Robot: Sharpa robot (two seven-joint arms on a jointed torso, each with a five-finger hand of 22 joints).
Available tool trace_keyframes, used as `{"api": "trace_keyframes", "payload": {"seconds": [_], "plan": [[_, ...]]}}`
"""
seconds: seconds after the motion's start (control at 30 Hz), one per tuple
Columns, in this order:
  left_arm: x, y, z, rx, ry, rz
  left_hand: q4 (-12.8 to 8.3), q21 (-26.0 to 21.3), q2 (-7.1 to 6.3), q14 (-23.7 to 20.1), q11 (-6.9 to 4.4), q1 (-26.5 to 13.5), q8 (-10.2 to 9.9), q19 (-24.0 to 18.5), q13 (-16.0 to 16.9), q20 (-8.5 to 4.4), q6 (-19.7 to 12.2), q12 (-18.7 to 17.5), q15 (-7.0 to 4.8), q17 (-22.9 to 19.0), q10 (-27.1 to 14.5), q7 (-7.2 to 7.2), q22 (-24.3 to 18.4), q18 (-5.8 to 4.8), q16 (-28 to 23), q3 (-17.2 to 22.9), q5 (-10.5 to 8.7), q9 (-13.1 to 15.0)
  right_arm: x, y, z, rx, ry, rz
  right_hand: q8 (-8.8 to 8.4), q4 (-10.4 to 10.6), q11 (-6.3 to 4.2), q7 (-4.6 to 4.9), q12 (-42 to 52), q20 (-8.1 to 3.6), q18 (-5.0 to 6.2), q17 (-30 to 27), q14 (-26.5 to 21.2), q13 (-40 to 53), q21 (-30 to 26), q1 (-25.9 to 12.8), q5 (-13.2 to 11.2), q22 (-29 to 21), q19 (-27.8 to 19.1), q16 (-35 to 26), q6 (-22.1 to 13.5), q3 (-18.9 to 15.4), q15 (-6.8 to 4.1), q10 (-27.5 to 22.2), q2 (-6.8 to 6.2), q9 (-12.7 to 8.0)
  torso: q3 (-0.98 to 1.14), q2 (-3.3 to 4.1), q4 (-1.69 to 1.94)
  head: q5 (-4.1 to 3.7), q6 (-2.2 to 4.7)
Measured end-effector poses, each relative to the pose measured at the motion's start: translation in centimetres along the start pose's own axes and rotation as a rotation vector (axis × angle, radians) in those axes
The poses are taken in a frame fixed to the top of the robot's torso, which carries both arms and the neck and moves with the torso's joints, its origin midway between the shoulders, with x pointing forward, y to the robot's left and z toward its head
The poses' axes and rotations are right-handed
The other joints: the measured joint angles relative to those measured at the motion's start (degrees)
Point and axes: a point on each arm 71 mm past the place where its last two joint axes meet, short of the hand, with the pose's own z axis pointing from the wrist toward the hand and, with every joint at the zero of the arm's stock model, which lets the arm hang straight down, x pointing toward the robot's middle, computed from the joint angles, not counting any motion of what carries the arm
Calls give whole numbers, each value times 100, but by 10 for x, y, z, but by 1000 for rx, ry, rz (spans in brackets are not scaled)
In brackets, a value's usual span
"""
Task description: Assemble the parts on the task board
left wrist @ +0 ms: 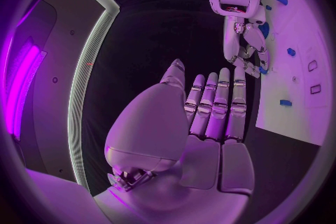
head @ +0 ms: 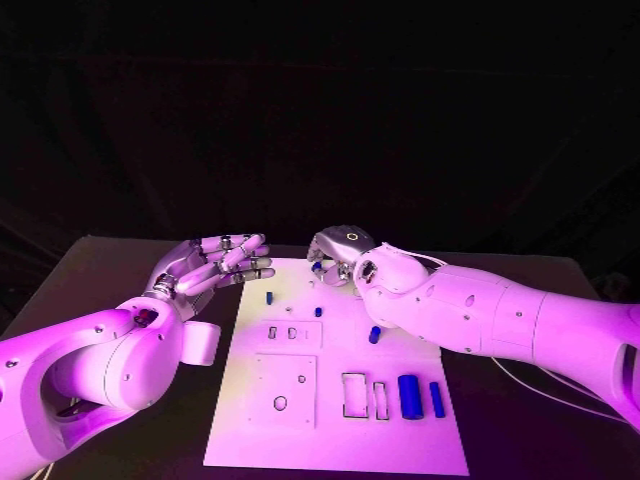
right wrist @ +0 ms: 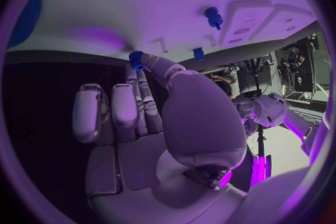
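Board (head: 335, 440): white plate, centre of the black bench (head: 104, 270), long axis running away from the robot.

Parts on the board, head view: a fat blue cylinder (head: 410, 396) and a thinner blue bar (head: 437, 398) lie side by side near the front right, just beside two outlined rectangular slots (head: 355, 394). A blue piece (head: 375, 334) lies mid-board at the right, close under the right forearm. Small blue pegs stand farther back: one at (head: 270, 297) and one at (head: 317, 311). Raised white blocks with slots sit on the left half (head: 289, 333).

Right hand (head: 340, 255): over the board's far edge, fingers curled down. The right wrist view shows a small toothed blue part (right wrist: 136, 59) at the fingertips (right wrist: 155, 63), apparently pinched there; the grip looks light.

Left hand (head: 216, 264): raised over the bench just beside the board's far left corner, thumb side up, fingers straight and apart, holding nothing. The left wrist view confirms it (left wrist: 210, 123).

Step in hand, as judged: handling of the small toothed part at the far end of the board; most parts lie loose, so the assembly looks early.

Next move calls for: a firm pinch. What follows for the small toothed part, and which seat, if any, it is meant for, cannot be told.
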Motion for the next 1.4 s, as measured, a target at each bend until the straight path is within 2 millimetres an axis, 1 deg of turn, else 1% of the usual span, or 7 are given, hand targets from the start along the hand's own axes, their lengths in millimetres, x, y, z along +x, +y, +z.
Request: {"api": "trace_keyframes", "payload": {"seconds": [0.1, 0.37, 0.57, 0.73, 0.9, 1.1, 1.4], "plan": [[0, 0, 0, 0, -1, 0, 0, 0, 0, 0, 0, 0, 0, 0, 0, 0, 0, 0, 0, 0, 0, 0, 0, 0, 0, 0, 0, 0, 0, -1, -2, 0, 1, 4, 0, 43, 79, 39, 0, 68, 56, -403, -118, -120, -301, -74, -70, -388, -297, -313, -339, -217, 48, -344, -77, -78, 0, 0, -1, 1, 10], [-3, 0, 0, -2, -7, 3, 0, 0, 0, 0, 0, 0, 0, 0, 0, 0, 0, 0, 0, 0, 0, 0, 0, 0, 0, 0, 0, 0, -9, -12, -23, -5, -5, 27, 14, 126, 93, 35, 119, 85, 91, -508, -134, -118, -385, -69, -66, -445, -347, -371, -358, -482, 49, -374, -135, -80, 8, -6, -21, 17, 26], [-6, 0, 0, -4, -13, 5, 0, 0, 0, 0, 0, 0, -21, 0, -4, 0, 0, 0, 0, 0, 0, 0, 1, -1, -32, 0, 0, 0, -36, -42, -53, 32, -44, 69, 101, 245, -41, -36, 436, -14, 89, -312, -39, -24, -312, -104, 144, -270, -162, -160, -139, -523, -46, 231, -101, -23, 13, -23, -68, -36, 49], [-7, -1, -1, -4, -16, 6, 0, 0, 0, 0, 0, 0, -20, 0, -5, 0, 0, 0, 0, 0, 0, 0, -5, -1, -33, 0, 0, 0, -47, -66, -77, 100, -37, 147, 168, 383, -200, -106, 853, -86, 55, -61, 25, 208, 31, -275, 271, 217, 239, 54, -30, -763, -167, 952, -230, 8, 20, -37, -128, -61, 63], [-9, -1, -1, -3, -19, 7, 0, 0, 0, 0, 0, 0, -20, 0, -5, 0, 0, 0, 0, 0, 0, 0, -4, -1, -33, 0, 0, 0, -48, -85, -91, 174, 16, 221, 319, 429, -339, -232, 2022, -239, -223, 914, 22, 1168, 709, -290, 601, 434, 818, 810, -176, -1401, -270, 1224, -246, 77, 32, -44, -187, -59, 69], [-10, -1, -1, -2, -22, 7, 0, 0, 0, 0, 0, 0, -20, 0, -4, 0, 0, 0, 0, 0, 0, 0, -4, -1, -33, 0, 0, 0, -43, -97, -96, 232, 92, 263, 695, 648, -296, -174, 5943, -224, -316, 1559, 22, 5184, 1040, -113, 777, 434, 844, 1649, -554, -2130, -270, 834, -68, 223, 50, -54, -209, -82, 54], [-10, -1, 0, -3, -21, 7, 0, 0, 0, 0, 0, 0, -20, 0, -4, 0, 0, 0, 0, 0, 0, 0, -4, -2, -33, 0, 0, 0, -33, -97, -84, 270, 162, 286, 834, 789, -217, -111, 6884, -163, -316, 1562, 22, 6263, 1113, 5, 777, 433, 843, 1935, -789, -2315, -226, 1102, 49, 260, 57, -53, -217, -75, 32]]}}
